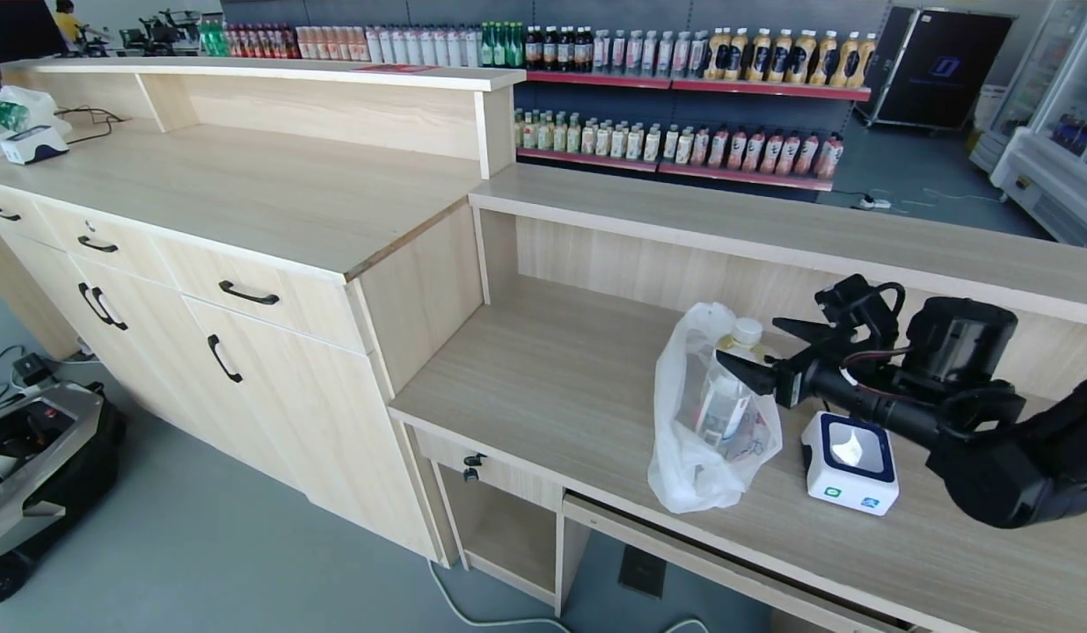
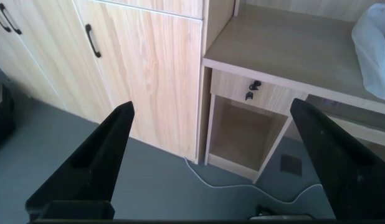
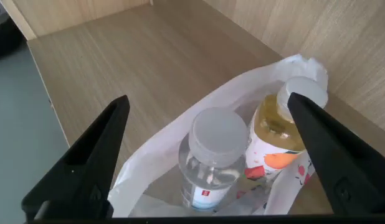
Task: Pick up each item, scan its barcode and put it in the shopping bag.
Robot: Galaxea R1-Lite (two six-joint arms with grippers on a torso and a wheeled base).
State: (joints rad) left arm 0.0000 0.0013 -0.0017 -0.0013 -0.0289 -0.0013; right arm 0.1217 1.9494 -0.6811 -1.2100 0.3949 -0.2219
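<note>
A white plastic shopping bag (image 1: 695,470) stands open on the low wooden counter (image 1: 552,369), and the same shopping bag (image 3: 180,149) appears from above in the right wrist view. Inside stand a clear bottle (image 3: 211,158) with a pale cap and a juice bottle (image 3: 281,127) with an orange label. My right gripper (image 1: 751,343) hangs open just above the bag's mouth, its fingers (image 3: 86,162) spread wide over both bottles and holding nothing. A white barcode scanner (image 1: 849,462) sits to the right of the bag. My left gripper (image 2: 212,106) is open and empty above the floor, facing the cabinet.
A taller counter (image 1: 244,193) with drawers and doors rises to the left, carrying another scanner (image 1: 33,143) at its far end. Shelves of bottles (image 1: 684,97) stand behind. Under the low counter there is an open cubby (image 2: 242,134), and a cable (image 2: 242,183) lies on the floor.
</note>
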